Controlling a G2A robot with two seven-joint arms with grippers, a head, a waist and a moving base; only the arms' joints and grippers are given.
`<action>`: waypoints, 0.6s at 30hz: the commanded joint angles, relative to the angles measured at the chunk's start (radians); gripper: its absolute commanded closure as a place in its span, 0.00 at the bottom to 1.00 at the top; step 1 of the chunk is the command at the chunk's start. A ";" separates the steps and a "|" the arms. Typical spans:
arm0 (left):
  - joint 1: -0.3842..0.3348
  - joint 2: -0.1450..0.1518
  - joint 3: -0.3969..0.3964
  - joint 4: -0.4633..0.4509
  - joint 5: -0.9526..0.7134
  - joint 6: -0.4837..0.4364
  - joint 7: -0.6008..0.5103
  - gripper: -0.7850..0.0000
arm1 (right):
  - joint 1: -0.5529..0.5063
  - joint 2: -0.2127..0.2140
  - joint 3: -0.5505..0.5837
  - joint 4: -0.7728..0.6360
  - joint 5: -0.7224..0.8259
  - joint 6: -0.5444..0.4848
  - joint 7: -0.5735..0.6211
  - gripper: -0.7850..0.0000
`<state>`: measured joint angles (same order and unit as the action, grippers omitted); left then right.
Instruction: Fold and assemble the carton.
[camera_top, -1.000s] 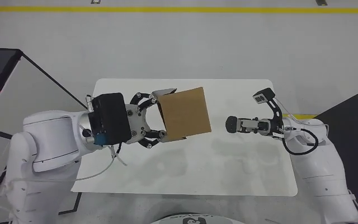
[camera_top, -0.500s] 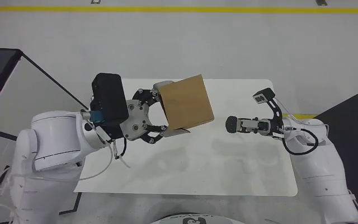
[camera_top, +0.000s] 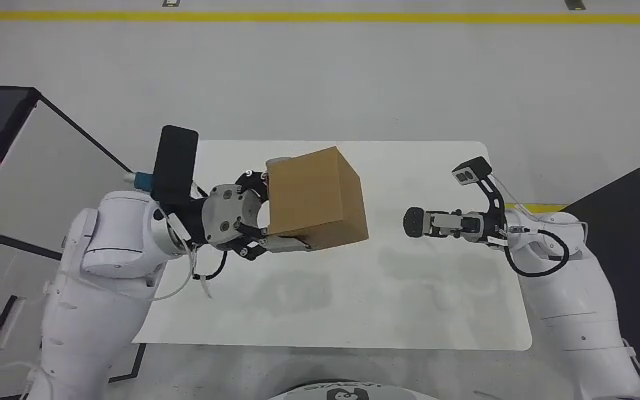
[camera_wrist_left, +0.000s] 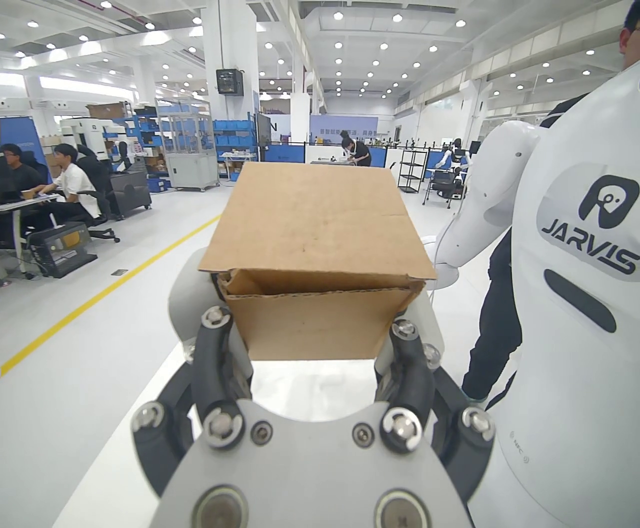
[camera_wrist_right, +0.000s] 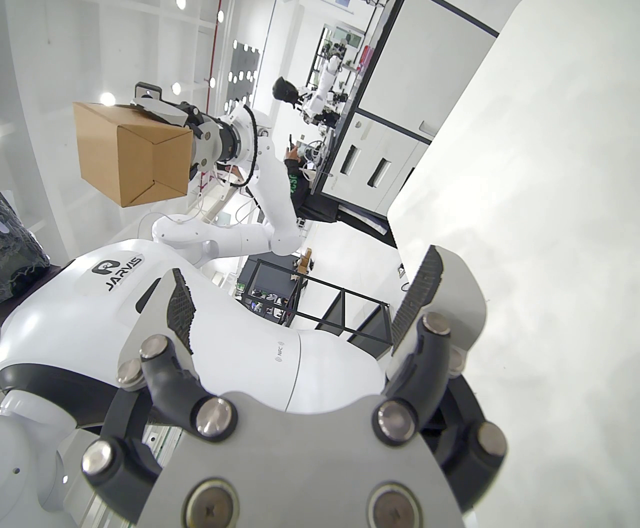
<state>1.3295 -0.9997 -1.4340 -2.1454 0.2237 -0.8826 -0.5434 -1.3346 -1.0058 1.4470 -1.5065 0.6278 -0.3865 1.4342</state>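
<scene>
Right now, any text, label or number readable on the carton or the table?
Carton: none; the faces in view are plain brown cardboard.
Table: none on its white top.
Blue boards in the hall behind: lettering too small to read.

A white table (camera_top: 420, 310) stands on a pale floor (camera_top: 400, 80). Beyond the table runs a yellow line (camera_top: 320, 16), and left of it is a black frame (camera_top: 12, 112).
</scene>
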 joint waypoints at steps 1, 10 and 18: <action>0.000 0.000 0.000 0.000 0.000 0.000 0.000 1.00 | 0.000 0.000 0.000 0.000 0.000 0.000 0.000 0.00; 0.017 0.000 0.041 0.106 -0.167 -0.081 0.059 1.00 | 0.000 0.000 0.000 0.000 0.000 0.000 0.000 0.00; 0.007 0.003 0.095 0.146 -0.321 -0.130 0.061 1.00 | 0.000 0.000 0.000 0.000 0.000 0.000 0.000 0.00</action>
<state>1.3386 -0.9970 -1.3484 -2.0009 -0.0657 -1.0128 -0.4811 -1.3346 -1.0058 1.4470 -1.5065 0.6278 -0.3865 1.4342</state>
